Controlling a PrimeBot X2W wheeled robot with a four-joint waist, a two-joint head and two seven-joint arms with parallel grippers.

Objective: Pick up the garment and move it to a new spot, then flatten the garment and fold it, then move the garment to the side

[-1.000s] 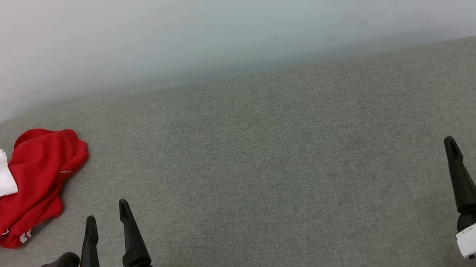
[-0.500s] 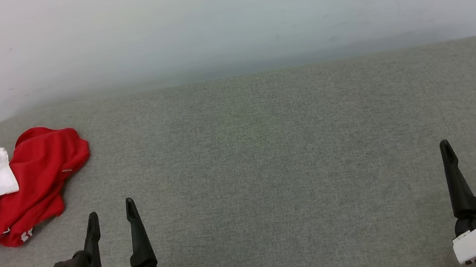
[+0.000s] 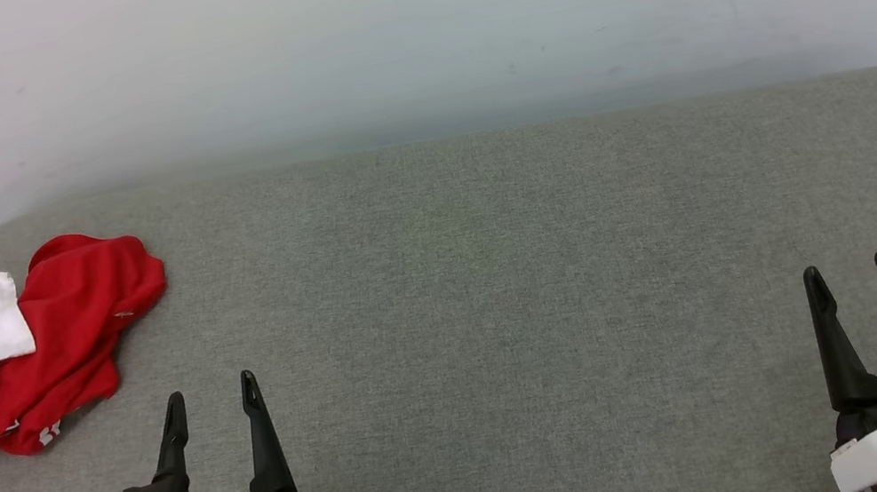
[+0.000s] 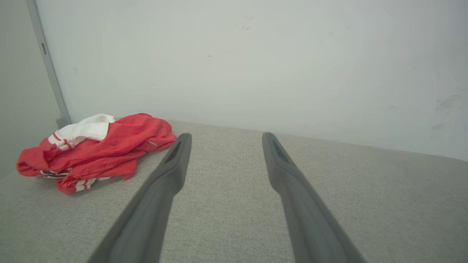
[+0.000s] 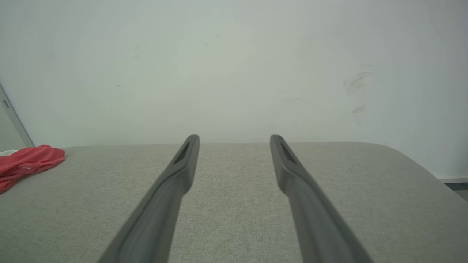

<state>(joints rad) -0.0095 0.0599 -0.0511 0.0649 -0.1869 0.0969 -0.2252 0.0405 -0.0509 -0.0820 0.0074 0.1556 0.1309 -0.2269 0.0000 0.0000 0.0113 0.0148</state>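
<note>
The garment [image 3: 49,337] lies crumpled in a heap at the far left of the grey padded table [image 3: 497,272]; it is red with a white sleeve bunched on top and striped trim at its lower edge. In the left wrist view the garment [image 4: 106,149] sits left of and beyond the fingers, not touching them. My left gripper [image 3: 212,394] hovers open near the front edge, to the right of and nearer than the heap. My right gripper [image 3: 848,273] is open at the front right, nothing between its fingers. From the right wrist, the garment [image 5: 25,162] shows at the far left edge.
A pale wall [image 3: 400,27] rises right behind the table. A grey upright post [image 4: 49,69] stands in the corner behind the heap. The table's rounded right edge [image 5: 420,168] drops off to the floor.
Both grippers have drawn back slightly toward the front edge, the left also drifting a little right. The garment has not moved.
</note>
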